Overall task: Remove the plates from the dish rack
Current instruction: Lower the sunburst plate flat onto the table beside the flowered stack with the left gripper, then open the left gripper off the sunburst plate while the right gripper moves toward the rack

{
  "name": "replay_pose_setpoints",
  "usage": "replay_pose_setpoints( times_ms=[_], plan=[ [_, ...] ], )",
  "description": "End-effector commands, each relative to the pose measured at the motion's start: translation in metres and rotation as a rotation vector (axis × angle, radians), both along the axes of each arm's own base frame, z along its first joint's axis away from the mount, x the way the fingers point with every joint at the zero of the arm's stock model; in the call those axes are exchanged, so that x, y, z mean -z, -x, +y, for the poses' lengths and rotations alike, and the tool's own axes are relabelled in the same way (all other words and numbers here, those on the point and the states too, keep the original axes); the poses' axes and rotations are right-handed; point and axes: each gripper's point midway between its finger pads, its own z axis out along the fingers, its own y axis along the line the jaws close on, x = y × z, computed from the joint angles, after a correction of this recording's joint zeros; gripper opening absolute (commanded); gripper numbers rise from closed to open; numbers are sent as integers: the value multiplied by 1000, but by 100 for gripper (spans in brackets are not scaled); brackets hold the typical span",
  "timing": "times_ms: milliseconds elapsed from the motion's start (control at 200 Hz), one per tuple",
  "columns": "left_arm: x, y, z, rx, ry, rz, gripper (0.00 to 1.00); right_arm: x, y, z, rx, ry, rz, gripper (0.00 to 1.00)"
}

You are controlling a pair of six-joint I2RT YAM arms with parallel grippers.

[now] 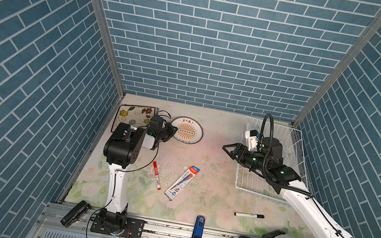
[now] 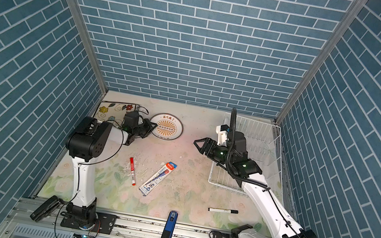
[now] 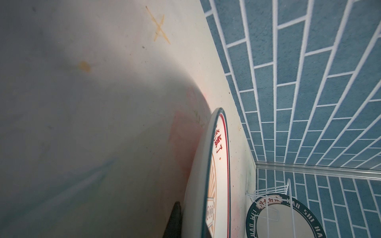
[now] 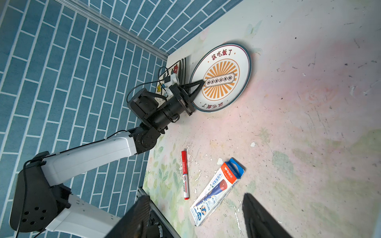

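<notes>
Floral tabletop (image 1: 208,160), upper left: we see the left claw (image 1: 174,130) clenched on the rim of the sunburst plate (image 1: 188,131), seemingly laying it flat beside square plates (image 1: 132,114); right claw (image 1: 227,150), released, hovers beside the dish rack (image 1: 281,131).

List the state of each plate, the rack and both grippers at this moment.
left gripper, shut on the sunburst plate's rim.
sunburst plate, face up on the table.
square plates, stacked face up in the back corner.
lettered plate, upright in the rack.
dish rack, holds that plate; part of it hidden by the arm.
right gripper, open, empty, reaching past the rack's side.
</notes>
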Motion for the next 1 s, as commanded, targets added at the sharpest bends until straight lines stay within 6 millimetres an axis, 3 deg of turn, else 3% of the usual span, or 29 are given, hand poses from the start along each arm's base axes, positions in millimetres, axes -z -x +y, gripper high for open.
replay_pose_setpoints(
  times_ms=[0, 255, 485, 635, 890, 995],
  plan=[
    [-11, -9, -2, 4, -7, -45, 13, 4, 3, -7, 8, 28, -22, 73],
    [-12, -7, -1, 5, -28, -38, 26, 2, 5, -9, 13, 29, -27, 72],
    [-10, -6, 2, 0, -58, -12, 45, 1, 7, -10, 14, 31, -33, 73],
    [-6, -1, 9, -6, -130, 24, 62, 0, 8, -13, 19, 35, -43, 73],
    [0, 2, 15, -24, -162, 63, 77, -1, 10, -15, 22, 38, -49, 73],
    [2, 6, 20, -48, -182, 82, 88, -1, 11, -17, 26, 42, -52, 73]
  ],
)
